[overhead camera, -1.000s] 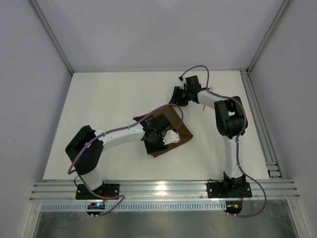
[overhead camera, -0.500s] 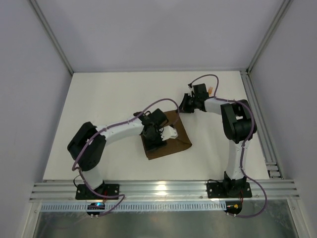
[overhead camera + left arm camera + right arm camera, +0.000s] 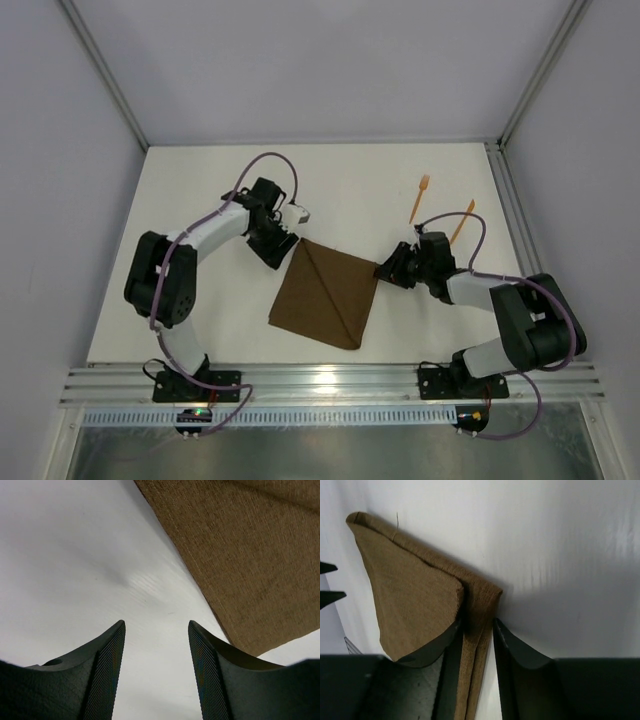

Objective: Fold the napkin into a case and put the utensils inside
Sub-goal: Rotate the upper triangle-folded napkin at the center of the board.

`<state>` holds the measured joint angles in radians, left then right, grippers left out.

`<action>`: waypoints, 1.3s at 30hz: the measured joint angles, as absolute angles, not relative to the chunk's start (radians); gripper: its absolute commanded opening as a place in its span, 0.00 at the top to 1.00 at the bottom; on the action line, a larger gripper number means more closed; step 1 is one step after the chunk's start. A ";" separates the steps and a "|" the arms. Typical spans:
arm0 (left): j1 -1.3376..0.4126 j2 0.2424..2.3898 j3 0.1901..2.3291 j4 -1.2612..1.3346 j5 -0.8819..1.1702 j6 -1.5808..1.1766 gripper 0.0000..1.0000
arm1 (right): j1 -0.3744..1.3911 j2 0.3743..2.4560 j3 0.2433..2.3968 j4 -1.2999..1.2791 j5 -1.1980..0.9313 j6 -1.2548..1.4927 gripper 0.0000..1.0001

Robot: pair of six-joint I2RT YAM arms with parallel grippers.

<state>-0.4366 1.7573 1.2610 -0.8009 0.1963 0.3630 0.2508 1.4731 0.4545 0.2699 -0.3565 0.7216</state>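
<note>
Napkin (image 3: 325, 295): dark brown, flat on the white table (image 3: 200, 200), creased diagonally, between both arms.
Right claw (image 3: 477, 625): narrow, opening around the layered right corner of the cloth.
Left claw (image 3: 156, 630): wide, holding nothing, just beside the cloth's far-left edge.
Utensils: orange fork (image 3: 418, 198) and pointed piece (image 3: 461, 221), far right, apart from the cloth.

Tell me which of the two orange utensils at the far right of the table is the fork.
The fork is the left one of the pair, with a widened, tined head at its far end. The other utensil, to its right, tapers to a plain point.

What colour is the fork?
Orange; the fork shows best in the top view.
</note>
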 measured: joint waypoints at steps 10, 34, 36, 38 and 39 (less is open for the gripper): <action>-0.425 1.859 1.309 -0.806 0.323 0.323 0.42 | 0.259 1.224 0.496 -0.042 -0.290 0.559 0.43; -0.454 2.113 1.571 -0.773 0.305 0.156 1.00 | 0.249 1.621 0.757 -0.120 -0.438 0.250 0.85; -0.456 2.142 1.619 -0.771 0.286 0.156 1.00 | 0.250 1.588 0.713 -0.103 -0.445 0.269 0.85; -0.457 2.175 1.678 -0.766 0.251 0.159 1.00 | 0.256 1.551 0.669 -0.088 -0.452 0.293 0.84; -0.458 2.194 1.710 -0.761 0.235 0.161 1.00 | 0.265 1.531 0.646 -0.083 -0.452 0.305 0.84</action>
